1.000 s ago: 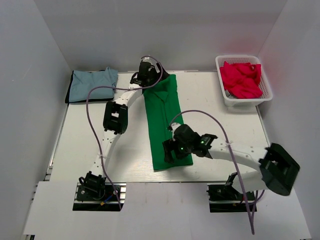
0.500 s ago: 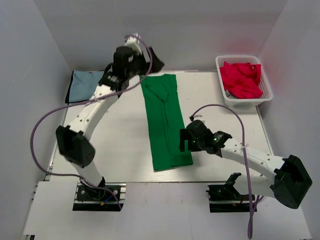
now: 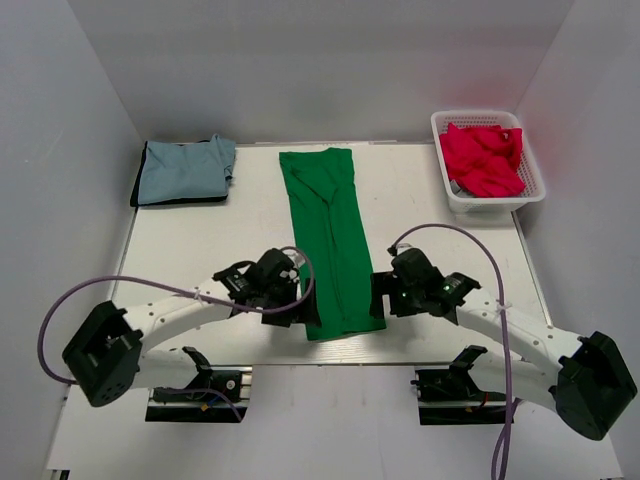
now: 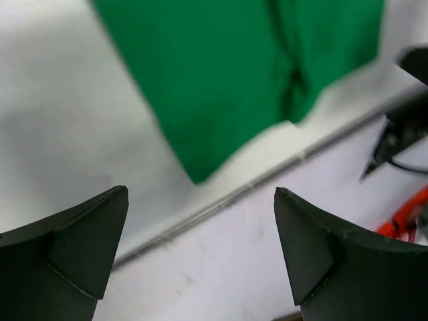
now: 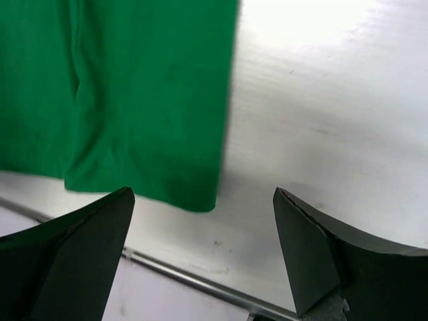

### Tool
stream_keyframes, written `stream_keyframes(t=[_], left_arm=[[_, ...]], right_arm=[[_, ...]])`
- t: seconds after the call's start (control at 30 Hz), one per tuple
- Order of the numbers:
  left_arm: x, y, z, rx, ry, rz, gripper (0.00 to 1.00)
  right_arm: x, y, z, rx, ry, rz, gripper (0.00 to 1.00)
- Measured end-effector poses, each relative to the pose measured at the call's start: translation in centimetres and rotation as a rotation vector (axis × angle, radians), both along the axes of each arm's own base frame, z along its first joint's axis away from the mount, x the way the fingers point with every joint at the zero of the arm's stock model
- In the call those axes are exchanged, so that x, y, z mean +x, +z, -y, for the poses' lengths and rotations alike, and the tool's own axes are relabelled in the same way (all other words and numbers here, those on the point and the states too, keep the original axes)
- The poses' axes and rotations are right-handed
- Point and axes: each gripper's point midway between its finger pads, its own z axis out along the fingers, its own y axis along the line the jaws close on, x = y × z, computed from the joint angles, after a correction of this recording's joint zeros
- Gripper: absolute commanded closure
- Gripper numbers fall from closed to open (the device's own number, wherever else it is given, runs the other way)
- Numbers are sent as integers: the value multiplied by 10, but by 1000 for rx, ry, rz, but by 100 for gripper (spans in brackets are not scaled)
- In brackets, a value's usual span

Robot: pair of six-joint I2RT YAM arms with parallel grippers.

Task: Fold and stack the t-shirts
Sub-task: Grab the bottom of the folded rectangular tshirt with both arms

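Observation:
A bright green t-shirt lies flat on the table as a long narrow strip, running from the far edge to the near edge. My left gripper is open at its near left corner, with nothing between the fingers. In the left wrist view that gripper hovers over the table's front rail, and the green hem lies just ahead. My right gripper is open beside the near right corner. In the right wrist view it is empty, short of the green corner. A pale grey-blue t-shirt lies folded at the far left. Crimson t-shirts are heaped in the basket.
The white mesh basket stands at the far right corner. A dark cloth edge shows under the grey-blue shirt. The table's front rail runs just below both grippers. Grey walls close in the left, right and back.
My left arm has swung from the shirt's far end down to its near left corner. The right gripper has slid off the shirt to just right of its near corner.

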Motion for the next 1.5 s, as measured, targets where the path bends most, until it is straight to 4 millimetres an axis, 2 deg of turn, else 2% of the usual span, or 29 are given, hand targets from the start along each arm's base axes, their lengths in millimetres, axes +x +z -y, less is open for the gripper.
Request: stream_keyframes(t=[0.1,0.13,0.2,0.27,0.37,0.6,0.67,0.8,0.9,0.93,1.0,1.03,1.13,1.17,1.33,1.5], left_arm=[[-19,14,14,-55,-56,3,5],[-22,14,18,-63,-67,-2,20],[-31,5,24,-45,-88,-38,31],[-37,-12,23,27,-103,-90,39],[-43,-33,16,141,-106,-142,40],[-35,-36,8,216,-75,-106,40],[-32,-37,7,225,-69,-99,43],[-30,-40,10,228,-68,-99,55],[-28,-41,14,224,-72,-97,73],[-27,-42,15,222,-75,-97,83],[-26,-43,18,216,-80,-94,93],[-26,-42,19,211,-84,-95,100],[-27,-42,20,205,-90,-94,100],[-27,-42,20,205,-90,-94,100],[-25,-39,22,194,-90,-86,100],[-16,-24,26,160,-79,-26,100]], right_arm=[[-11,-3,-3,35,42,-27,10],[-14,-4,-5,44,51,-36,10],[-19,-9,-7,57,67,-60,10],[-24,-14,-7,61,77,-83,10],[-28,-22,-7,60,82,-110,10],[-30,-27,-9,73,88,-124,10],[-30,-28,-10,72,87,-128,10],[-31,-30,-9,66,84,-139,18],[-30,-31,-11,70,84,-140,30],[-30,-32,-12,69,84,-143,43],[-31,-35,-12,67,86,-157,54],[-33,-36,-13,67,86,-169,67],[-36,-39,-16,75,102,-199,89],[-38,-40,-17,80,106,-209,100],[-39,-37,-22,101,116,-216,100],[-15,-19,-28,99,90,-131,100]])
